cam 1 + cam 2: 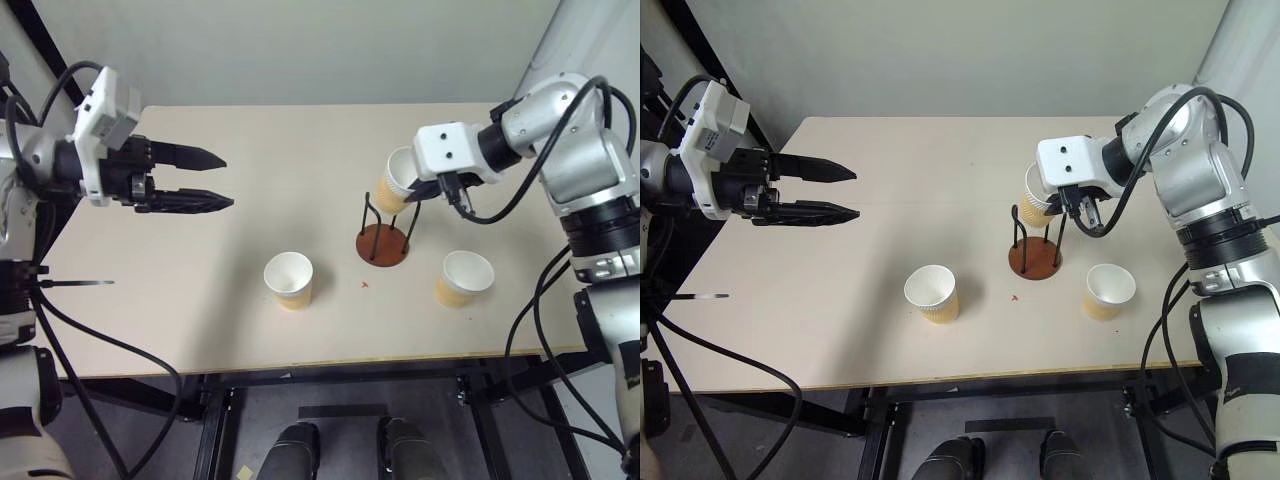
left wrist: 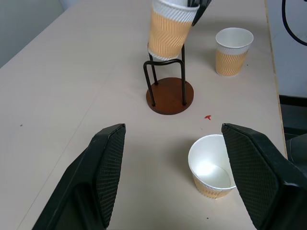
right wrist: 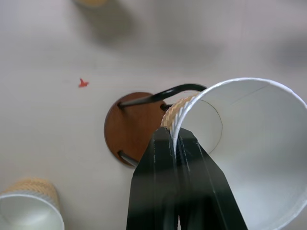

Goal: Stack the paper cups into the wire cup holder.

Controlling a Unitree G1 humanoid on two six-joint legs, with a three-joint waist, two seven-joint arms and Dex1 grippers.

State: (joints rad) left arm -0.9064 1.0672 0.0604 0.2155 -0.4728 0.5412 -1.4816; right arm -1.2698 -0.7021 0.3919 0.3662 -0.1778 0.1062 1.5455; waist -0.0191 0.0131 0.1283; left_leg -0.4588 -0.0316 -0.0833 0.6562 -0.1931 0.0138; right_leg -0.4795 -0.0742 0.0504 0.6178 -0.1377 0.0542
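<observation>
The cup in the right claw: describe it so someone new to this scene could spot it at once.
Start at the wire cup holder with its round reddish-brown base, near the middle of the table. Tilted at the top of its black wire loops is a paper cup, its rim pinched by the right claw. The other two cups stand upright and untouched on the table.

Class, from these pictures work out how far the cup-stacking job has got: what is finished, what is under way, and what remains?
Done: nothing sits in the wire cup holder yet. In hand: the right gripper pinches the rim of one paper cup, tilted at the top of the wire loops. Left: seating that cup, then two cups standing on the table, one to the left of the holder, one to its right. The left gripper hangs open.
</observation>
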